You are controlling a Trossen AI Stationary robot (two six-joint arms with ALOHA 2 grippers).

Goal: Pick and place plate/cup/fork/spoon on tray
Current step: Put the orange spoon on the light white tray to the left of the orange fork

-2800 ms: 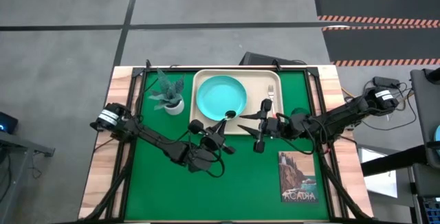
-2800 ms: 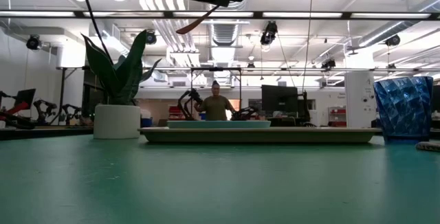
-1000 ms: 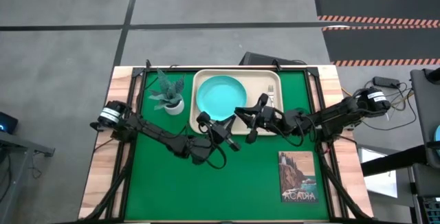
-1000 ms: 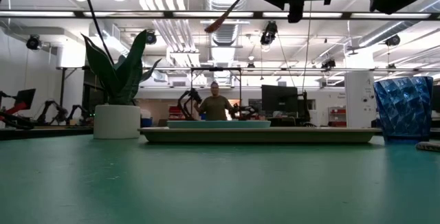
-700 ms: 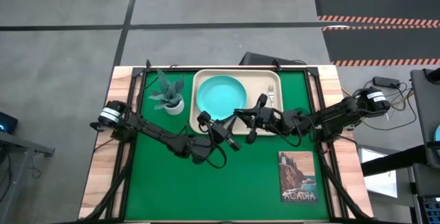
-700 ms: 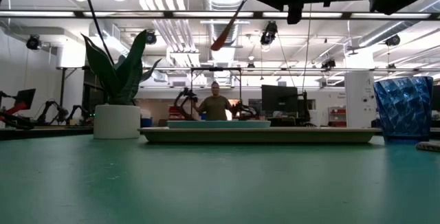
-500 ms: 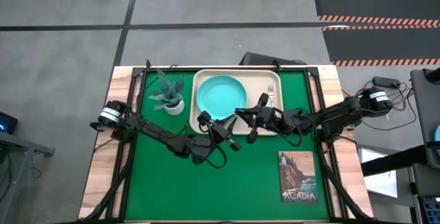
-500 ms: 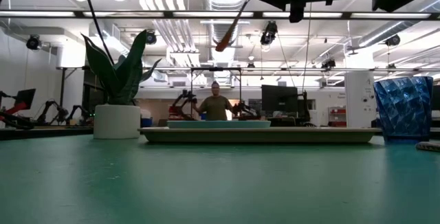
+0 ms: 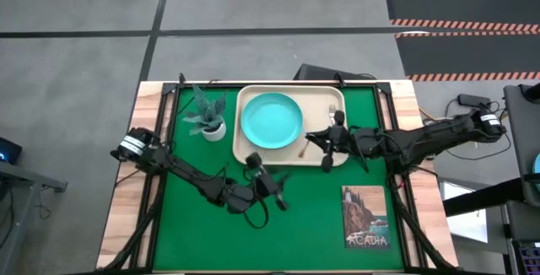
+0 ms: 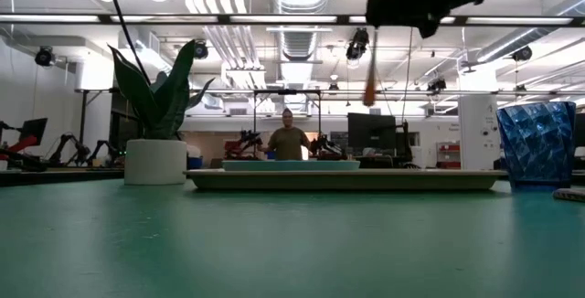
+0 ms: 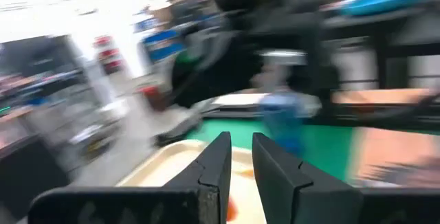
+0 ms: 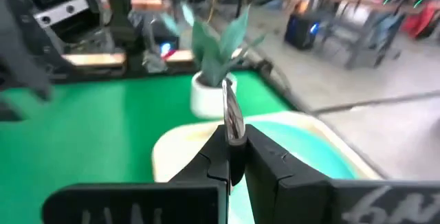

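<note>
The beige tray [image 9: 291, 153] lies at the table's far middle, with the turquoise plate [image 9: 272, 121] and the fork [image 9: 332, 115] on it. My right gripper [image 9: 314, 140] hangs over the tray's near right part, shut on the spoon [image 10: 369, 83]. My left gripper [image 9: 256, 167] stands just off the tray's near edge. Its fingers [image 11: 240, 145] are open with nothing between them. The blue cup [image 10: 537, 143] stands on the table right of the tray. In the high view my right arm hides it. My right gripper pinches the spoon between its two fingers, just below the metal end [image 12: 230, 117], which sticks up past them. The fingers come level from the table's right and lie across the spoon. The spoon hangs upright and clear of the tray, with the orange-red handle [image 10: 369, 86] pointing down.
A green plant in a white pot [image 9: 207, 116] stands left of the tray. A picture book [image 9: 367, 218] lies at the near right. A person [image 10: 289, 141] stands in the room beyond the table.
The spoon has passed from my left gripper to my right. My right gripper has carried it toward the table's right edge, and its handle has swung from slanting to hanging straight down. My left gripper has drawn back toward the near edge.
</note>
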